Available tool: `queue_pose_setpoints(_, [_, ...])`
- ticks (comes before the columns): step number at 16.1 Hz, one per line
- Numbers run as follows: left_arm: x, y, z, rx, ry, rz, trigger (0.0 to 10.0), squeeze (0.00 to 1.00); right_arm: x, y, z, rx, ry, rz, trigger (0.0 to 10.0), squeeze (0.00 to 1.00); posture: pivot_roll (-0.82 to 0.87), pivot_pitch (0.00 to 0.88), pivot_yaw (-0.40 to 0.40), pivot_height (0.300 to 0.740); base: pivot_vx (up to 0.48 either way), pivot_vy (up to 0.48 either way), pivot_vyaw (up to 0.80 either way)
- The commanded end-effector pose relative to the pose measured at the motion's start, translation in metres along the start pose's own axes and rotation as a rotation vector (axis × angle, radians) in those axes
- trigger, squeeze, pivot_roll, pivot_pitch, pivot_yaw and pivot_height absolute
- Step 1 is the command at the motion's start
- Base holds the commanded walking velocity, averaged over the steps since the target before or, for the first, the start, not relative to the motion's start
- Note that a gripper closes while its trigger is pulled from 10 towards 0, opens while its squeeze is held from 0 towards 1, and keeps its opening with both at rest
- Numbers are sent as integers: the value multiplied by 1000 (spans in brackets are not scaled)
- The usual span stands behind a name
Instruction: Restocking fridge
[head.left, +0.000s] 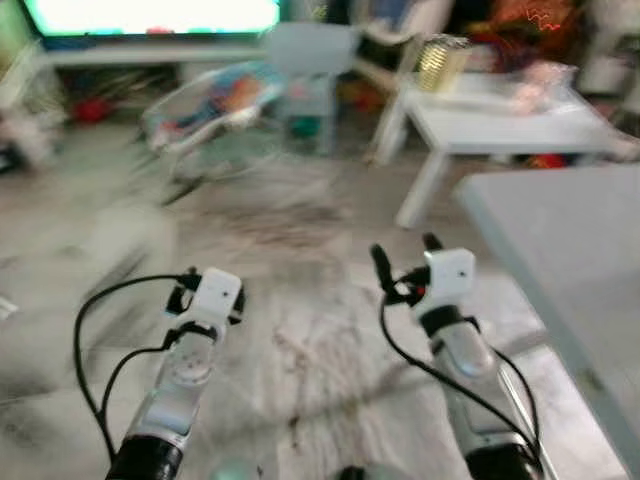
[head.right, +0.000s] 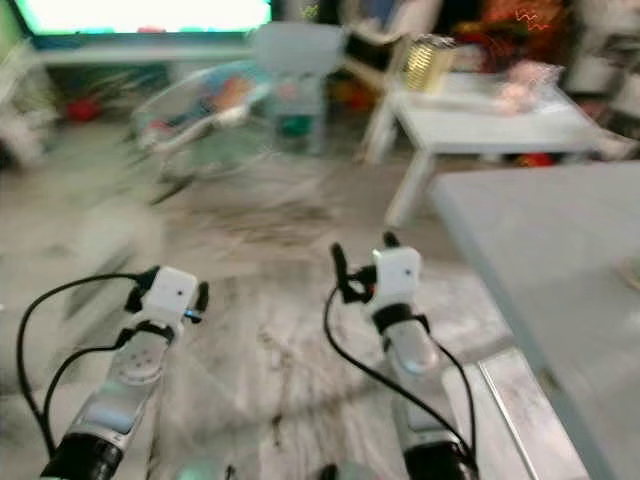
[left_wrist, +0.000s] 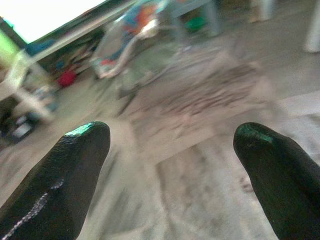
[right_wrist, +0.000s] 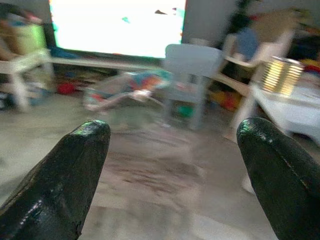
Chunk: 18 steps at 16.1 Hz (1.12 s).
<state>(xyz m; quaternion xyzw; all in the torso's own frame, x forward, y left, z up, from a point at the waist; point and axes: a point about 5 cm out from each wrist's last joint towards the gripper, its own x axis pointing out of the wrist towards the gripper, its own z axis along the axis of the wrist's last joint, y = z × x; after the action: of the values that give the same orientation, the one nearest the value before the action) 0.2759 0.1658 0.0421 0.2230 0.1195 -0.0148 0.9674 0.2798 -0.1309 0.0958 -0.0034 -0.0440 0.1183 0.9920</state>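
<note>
So no fridge anywhere yet, and nothing to restock it with that I can make out. Both arms are held out over the rug, left claw and right claw each spread wide with nothing between the fingers. Everything's blurry, so the robot's probably on the move. Far right there's a white tabletop with a shiny gold canister on it, and a grey tabletop near right. Can't judge how the groceries will handle or where to grab until they turn up.
</note>
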Motion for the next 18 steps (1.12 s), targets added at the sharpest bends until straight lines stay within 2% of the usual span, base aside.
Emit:
queue_pose_setpoints(1, [2,-3,3,-7,-8,-1,10000,0,-1,-14,3,-9,-8,-68,10000,0,96,44,-36,740,0,0,0])
queue_pose_setpoints(3, [4,-2,8,-32,-24,-9,10000,0,-1,-20,5,-26,-14,-114,10000,0,96,44,-36,740,0,0,0])
queue_pose_setpoints(7, [7,1,13,-42,-48,-28,10000,0,0,-24,4,-28,4,-131,10000,0,81,52,-32,740,123,0,-722])
queue_pose_setpoints(12, [6,-3,16,-57,-51,-50,10000,0,3,-21,13,-42,-28,-128,10000,0,75,69,-29,740,412,0,-800])
queue_pose_setpoints(16, [4,1,20,-71,-63,-40,10000,0,4,-18,16,-46,-45,-127,10000,0,82,88,-29,740,405,0,-800])
queue_pose_setpoints(18, [2,2,22,-105,-73,-31,10000,0,3,-14,18,-27,-61,-117,10000,0,85,87,-31,740,172,0,-400])
